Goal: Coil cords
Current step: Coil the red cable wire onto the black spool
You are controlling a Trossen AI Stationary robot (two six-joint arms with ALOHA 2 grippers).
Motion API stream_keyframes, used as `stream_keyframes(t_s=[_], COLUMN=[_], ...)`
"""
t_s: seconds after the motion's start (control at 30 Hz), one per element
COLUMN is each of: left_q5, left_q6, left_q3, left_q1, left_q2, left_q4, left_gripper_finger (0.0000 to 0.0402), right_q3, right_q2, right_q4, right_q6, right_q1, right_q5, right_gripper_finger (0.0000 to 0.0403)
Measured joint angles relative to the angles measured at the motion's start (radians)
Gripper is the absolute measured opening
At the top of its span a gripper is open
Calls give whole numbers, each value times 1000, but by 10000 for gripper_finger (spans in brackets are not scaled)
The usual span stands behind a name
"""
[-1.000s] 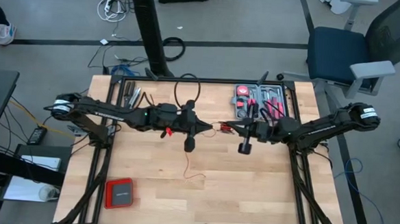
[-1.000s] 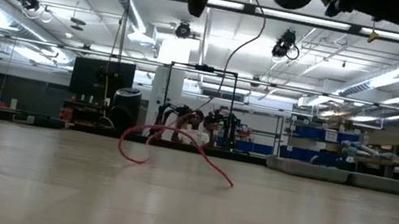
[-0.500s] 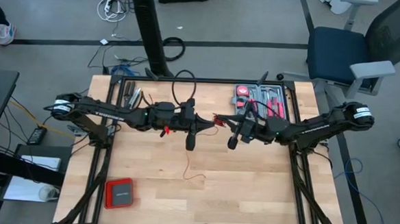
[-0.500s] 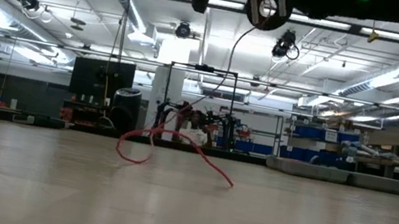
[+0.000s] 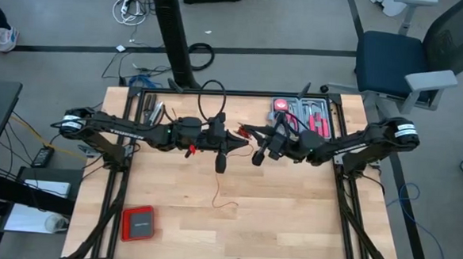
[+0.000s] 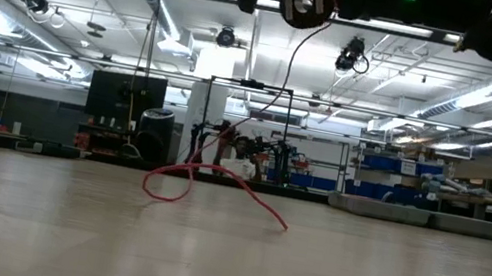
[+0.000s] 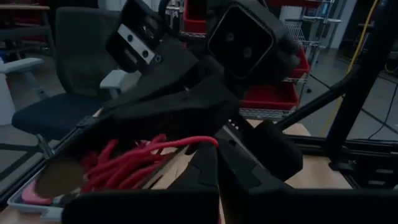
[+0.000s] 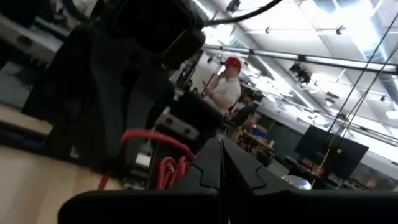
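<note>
Cord (image 5: 245, 133) pinched between clenched left end effector (image 5: 235, 135) and right end effector (image 5: 256, 137); wind evenly, keep the loose tail untangled.

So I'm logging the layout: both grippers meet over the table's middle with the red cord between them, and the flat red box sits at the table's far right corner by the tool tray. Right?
Not quite. The flat red box lies at the near left corner, far from the tool tray, as the high view shows. The rest holds: the left gripper and right gripper meet over the table's middle with the red cord between them.
</note>
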Motion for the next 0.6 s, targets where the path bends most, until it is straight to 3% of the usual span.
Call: stream_keyframes(t_s=[0.17,0.6], left_q5=[-16,-191], left_q6=[26,205], left_q3=[1,2], left_q1=[0,-2], left_q2=[0,0], left_q4=[-10,-28], left_gripper_finger=[0,0], right_q3=[31,40], right_q2=[39,40], right_q4=[55,115], right_q6=[10,177], right_q1=[-12,-21], right_q5=[-21,-26], right_gripper_finger=[0,0])
